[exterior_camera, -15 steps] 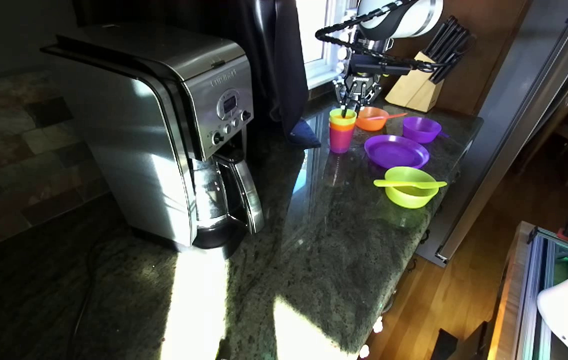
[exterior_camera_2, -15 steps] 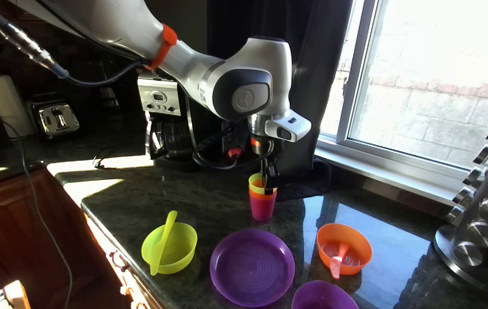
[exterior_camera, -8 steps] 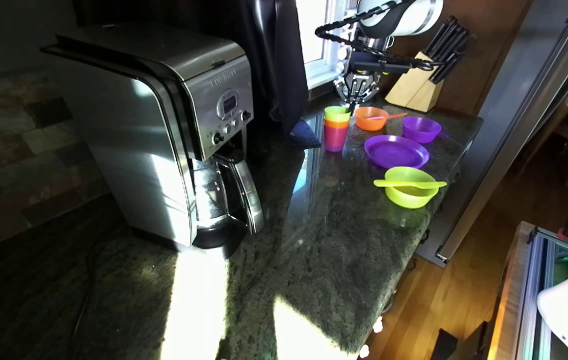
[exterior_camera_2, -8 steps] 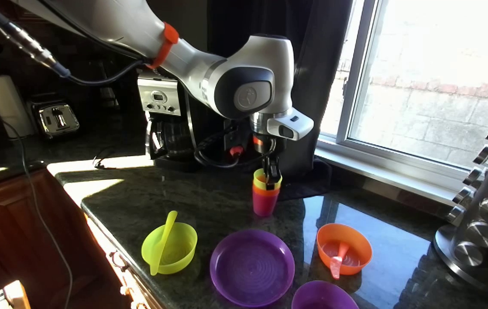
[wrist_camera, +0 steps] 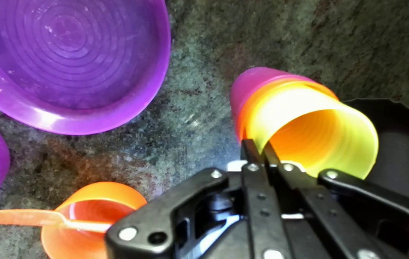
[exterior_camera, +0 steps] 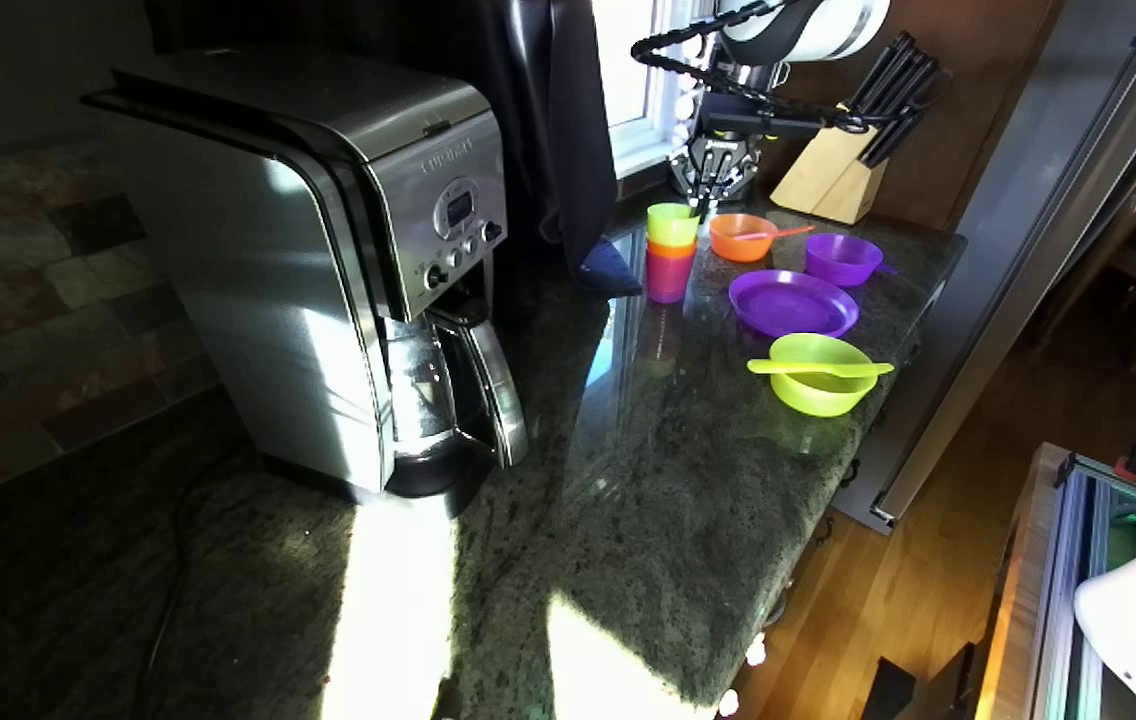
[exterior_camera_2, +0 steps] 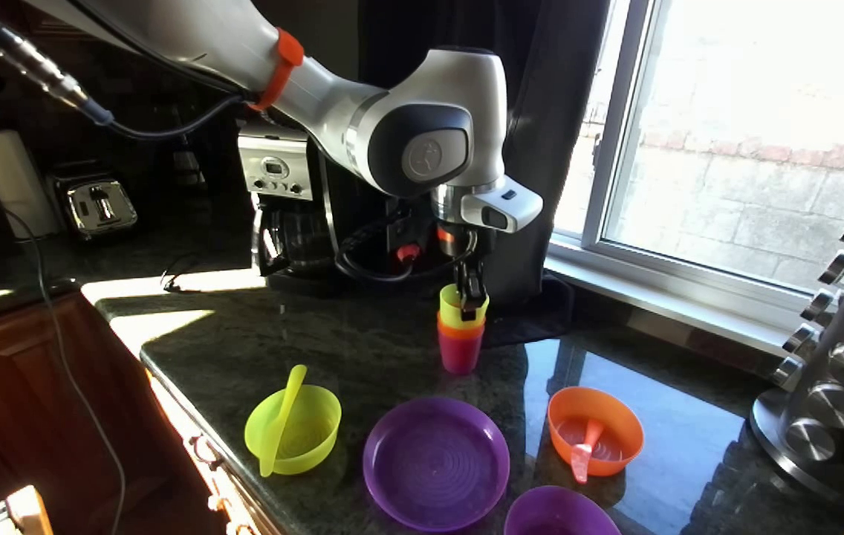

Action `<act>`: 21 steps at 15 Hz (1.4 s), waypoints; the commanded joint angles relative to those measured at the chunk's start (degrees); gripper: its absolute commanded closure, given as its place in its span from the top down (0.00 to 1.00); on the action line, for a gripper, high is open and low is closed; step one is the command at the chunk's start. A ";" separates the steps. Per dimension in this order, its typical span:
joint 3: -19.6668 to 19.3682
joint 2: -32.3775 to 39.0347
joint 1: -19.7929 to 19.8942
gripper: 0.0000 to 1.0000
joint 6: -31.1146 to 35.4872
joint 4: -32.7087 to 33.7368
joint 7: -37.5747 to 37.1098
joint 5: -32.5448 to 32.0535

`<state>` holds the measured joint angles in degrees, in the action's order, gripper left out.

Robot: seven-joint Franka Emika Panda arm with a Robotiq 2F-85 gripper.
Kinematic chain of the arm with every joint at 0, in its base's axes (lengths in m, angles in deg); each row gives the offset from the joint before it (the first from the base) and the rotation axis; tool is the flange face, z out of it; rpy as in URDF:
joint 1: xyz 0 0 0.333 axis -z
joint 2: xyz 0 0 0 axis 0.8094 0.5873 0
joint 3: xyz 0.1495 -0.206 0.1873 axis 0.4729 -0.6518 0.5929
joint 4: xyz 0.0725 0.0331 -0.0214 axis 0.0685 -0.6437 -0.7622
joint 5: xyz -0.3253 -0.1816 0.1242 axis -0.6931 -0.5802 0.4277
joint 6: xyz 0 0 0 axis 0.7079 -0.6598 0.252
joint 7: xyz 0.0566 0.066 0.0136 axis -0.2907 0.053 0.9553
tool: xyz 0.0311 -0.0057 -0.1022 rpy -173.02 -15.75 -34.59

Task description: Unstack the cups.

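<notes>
While jaws pinch its wall, one lime-green cup (exterior_camera: pixel 671 227) sits partly inside one orange cup (exterior_camera: pixel 671 249). One magenta cup (exterior_camera: pixel 669 277) stands lowest.

You're in kitchen — dark stone worktop (exterior_camera: pixel 593 550), wood cabinet (exterior_camera_2: pixel 21 386) below its edge, tiled wall (exterior_camera: pixel 38 280) along back edge. You've got coffee maker (exterior_camera: pixel 323 270) near that wall, toaster (exterior_camera_2: pixel 101 204), jar rack (exterior_camera_2: pixel 834 364) near edge under window (exterior_camera_2: pixel 749 156), knife block (exterior_camera: pixel 833 175) by end edge — purple plate (exterior_camera_2: pixel 437 464) and bowls (exterior_camera_2: pixel 619 427) on top.
</notes>
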<state>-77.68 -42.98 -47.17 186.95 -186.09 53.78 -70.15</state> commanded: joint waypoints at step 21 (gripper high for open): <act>5.71 -17.07 -4.66 0.01 -4.97 -11.53 9.34 -7.42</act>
<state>-72.72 -58.24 -50.95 182.88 -194.25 59.26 -77.18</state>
